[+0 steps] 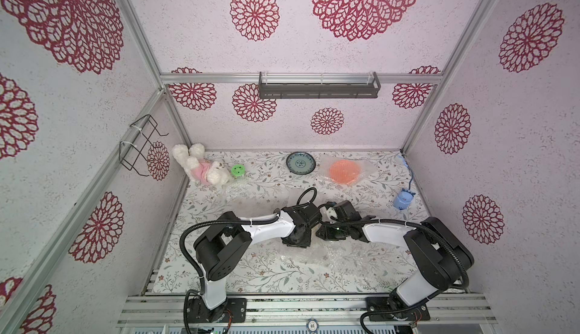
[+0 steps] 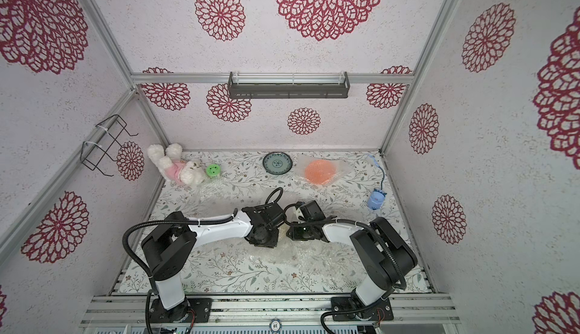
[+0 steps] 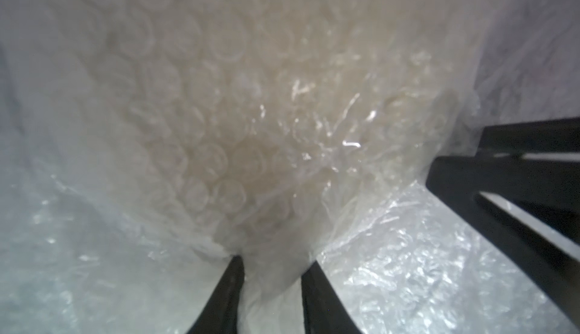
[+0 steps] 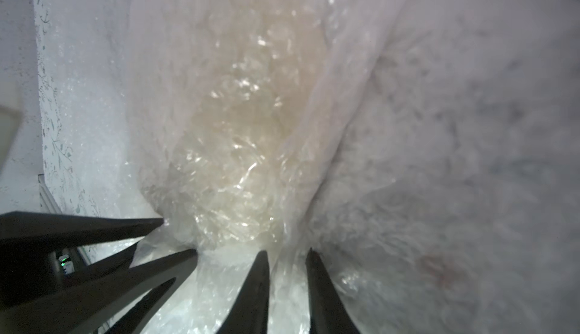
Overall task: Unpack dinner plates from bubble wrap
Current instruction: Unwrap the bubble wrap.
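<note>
Here we see the left fingers [image 3: 224,294] and the right fingers [image 4: 254,294] each clamped on a bunched fold of the bubble wrap [image 3: 251,112]. It covers a cream plate [image 4: 238,122] that shows only dimly through it, at the middle of the table [image 1: 251,272] under the two wrists. Along the back edge we find the blue-green plate [image 1: 300,163] lying bare, and the orange plate [image 1: 344,172] beside it toward the right back corner, wrapped in its own sheet.
</note>
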Robot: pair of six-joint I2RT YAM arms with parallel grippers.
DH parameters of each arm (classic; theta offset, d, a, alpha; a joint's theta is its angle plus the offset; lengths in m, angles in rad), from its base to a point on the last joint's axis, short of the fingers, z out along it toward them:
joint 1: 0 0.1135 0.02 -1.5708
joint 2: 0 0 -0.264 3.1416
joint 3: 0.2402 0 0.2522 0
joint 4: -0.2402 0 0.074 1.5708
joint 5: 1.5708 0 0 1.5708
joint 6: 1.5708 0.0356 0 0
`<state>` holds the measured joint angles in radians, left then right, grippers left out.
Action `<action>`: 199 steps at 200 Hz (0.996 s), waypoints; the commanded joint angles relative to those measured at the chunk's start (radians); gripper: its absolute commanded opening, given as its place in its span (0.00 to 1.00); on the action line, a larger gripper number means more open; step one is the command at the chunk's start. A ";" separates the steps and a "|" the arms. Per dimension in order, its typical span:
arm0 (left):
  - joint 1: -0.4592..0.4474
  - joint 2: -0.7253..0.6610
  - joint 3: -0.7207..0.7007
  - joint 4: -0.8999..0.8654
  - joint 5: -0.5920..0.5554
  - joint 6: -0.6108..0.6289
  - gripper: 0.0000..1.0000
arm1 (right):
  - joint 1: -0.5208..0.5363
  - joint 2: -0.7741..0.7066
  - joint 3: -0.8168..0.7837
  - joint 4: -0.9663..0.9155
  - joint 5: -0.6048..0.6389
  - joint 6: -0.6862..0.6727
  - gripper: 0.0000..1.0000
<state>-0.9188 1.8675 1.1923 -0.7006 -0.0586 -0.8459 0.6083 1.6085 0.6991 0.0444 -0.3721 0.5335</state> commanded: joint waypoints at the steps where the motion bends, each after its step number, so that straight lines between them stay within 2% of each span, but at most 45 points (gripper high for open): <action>1: -0.015 0.020 -0.009 0.000 -0.021 -0.028 0.21 | 0.011 0.011 0.015 -0.002 0.036 -0.001 0.18; 31: -0.015 -0.024 -0.005 -0.017 -0.046 -0.031 0.08 | 0.011 0.001 0.019 -0.004 0.041 0.004 0.09; 62: -0.012 -0.061 -0.009 -0.045 -0.093 -0.035 0.00 | 0.009 -0.015 0.033 -0.032 0.072 0.000 0.03; 103: -0.002 -0.074 -0.055 -0.044 -0.119 -0.074 0.00 | -0.011 -0.016 0.015 -0.044 0.126 0.007 0.00; 199: 0.083 -0.190 -0.163 0.032 -0.096 -0.096 0.00 | -0.067 -0.012 -0.038 0.001 0.121 0.049 0.00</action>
<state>-0.8684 1.7145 1.0695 -0.6510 -0.1284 -0.9127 0.5697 1.6054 0.6785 0.0731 -0.3153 0.5602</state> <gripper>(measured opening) 0.052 0.050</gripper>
